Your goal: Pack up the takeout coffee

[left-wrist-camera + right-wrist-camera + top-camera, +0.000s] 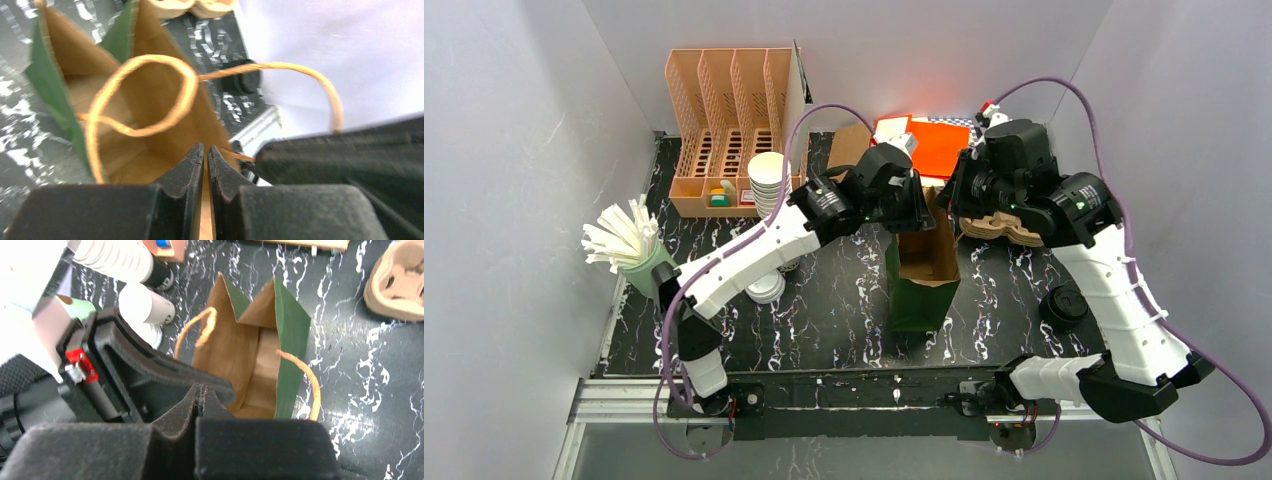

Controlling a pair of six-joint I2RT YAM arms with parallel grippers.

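Observation:
A green paper bag [921, 290] with a brown inside stands open at mid-table, its twine handles [145, 95] loose over the mouth. My left gripper [206, 150] is barely open and empty over the bag's far rim, and the bag's brown inside shows between its fingers. My right gripper [202, 388] is shut right beside it at the same rim [235, 390], with nothing showing between its fingers. Both sit over the bag's far end in the top view, left gripper [916, 212] and right gripper [956, 200]. A single white cup [142, 305] stands left of the bag, largely hidden under my left arm [764, 245].
A tall stack of white cups [767, 178] stands before a peach desk organizer [724, 110]. A green holder of straws [629, 245] sits far left. Brown pulp cup carriers [1009, 230] lie right of the bag, a black lid [1064, 305] nearer, and an orange packet [936, 145] at the back.

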